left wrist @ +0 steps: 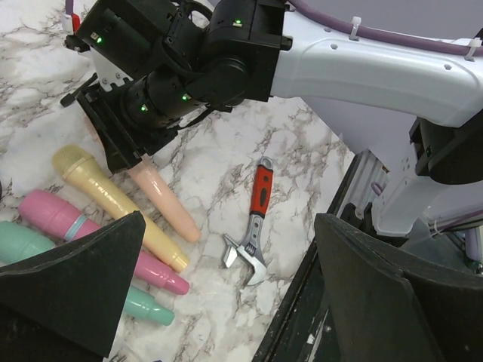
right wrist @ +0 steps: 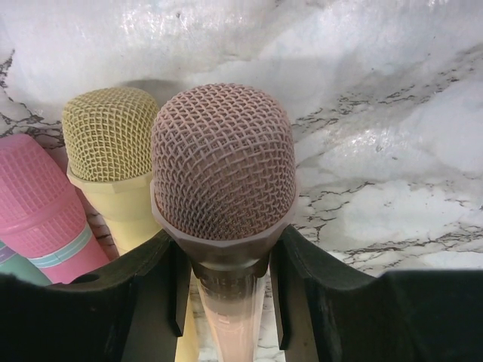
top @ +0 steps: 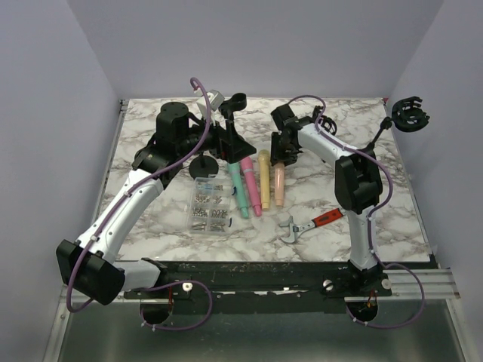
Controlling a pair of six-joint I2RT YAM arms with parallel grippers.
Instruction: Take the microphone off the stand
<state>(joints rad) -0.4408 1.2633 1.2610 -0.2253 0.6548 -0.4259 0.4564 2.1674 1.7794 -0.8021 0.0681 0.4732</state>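
Note:
The peach microphone (right wrist: 223,162) lies on the marble table at the right end of a row with yellow (top: 264,179), pink (top: 251,188) and teal (top: 239,190) microphones. My right gripper (right wrist: 225,294) is shut on its neck just under the mesh head; in the top view the gripper (top: 282,153) sits over the head of the peach microphone (top: 279,187). The black stand (top: 230,124) stands at the back, its clip (top: 236,101) empty. My left gripper (top: 225,142) is beside the stand, open and empty, and it also shows in the left wrist view (left wrist: 229,219).
A red-handled adjustable wrench (top: 311,225) lies near the front right, also in the left wrist view (left wrist: 253,226). A clear box of screws (top: 210,207) sits front left of the microphones. A black holder (top: 411,113) hangs at the right wall. The black front rail (top: 264,275) edges the table.

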